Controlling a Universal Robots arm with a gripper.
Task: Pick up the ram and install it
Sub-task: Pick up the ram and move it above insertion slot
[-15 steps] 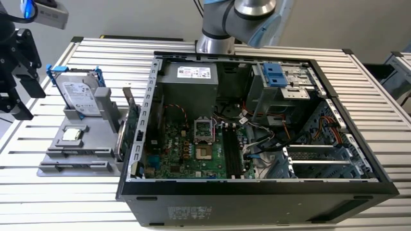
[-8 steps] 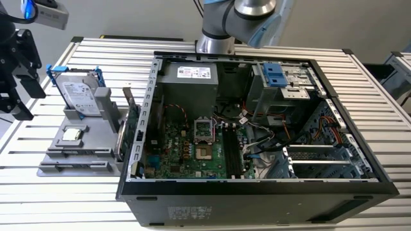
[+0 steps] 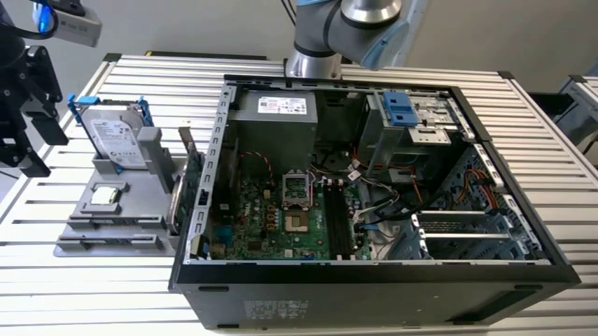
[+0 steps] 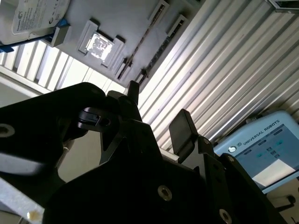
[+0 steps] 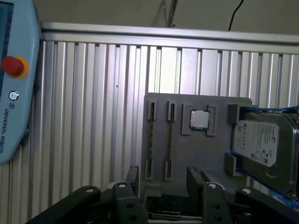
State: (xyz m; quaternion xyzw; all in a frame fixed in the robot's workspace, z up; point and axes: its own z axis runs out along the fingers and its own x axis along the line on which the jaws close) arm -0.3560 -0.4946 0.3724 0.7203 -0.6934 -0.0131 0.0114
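Note:
The ram (image 5: 170, 140) shows edge-on as a thin dark strip. It lies in one of two narrow slots on the grey fixture plate (image 5: 205, 149), next to a square processor chip (image 5: 199, 120). My gripper (image 5: 163, 182) is open, its two black fingers (image 5: 194, 179) spread with nothing between them, and it hangs clear of the plate's near end. In the exterior view the gripper (image 3: 38, 143) is at the far left, beside the fixture plate (image 3: 94, 210). The second wrist view shows the gripper (image 4: 159, 112) open over the ribbed table.
An open computer case (image 3: 374, 276) fills the table's middle, its green motherboard (image 3: 271, 224) exposed. A hard drive in a blue frame (image 3: 117, 136) stands on the fixture, and a large green expansion card (image 3: 192, 185) stands between fixture and case. A teach pendant (image 5: 14, 79) lies beside the table.

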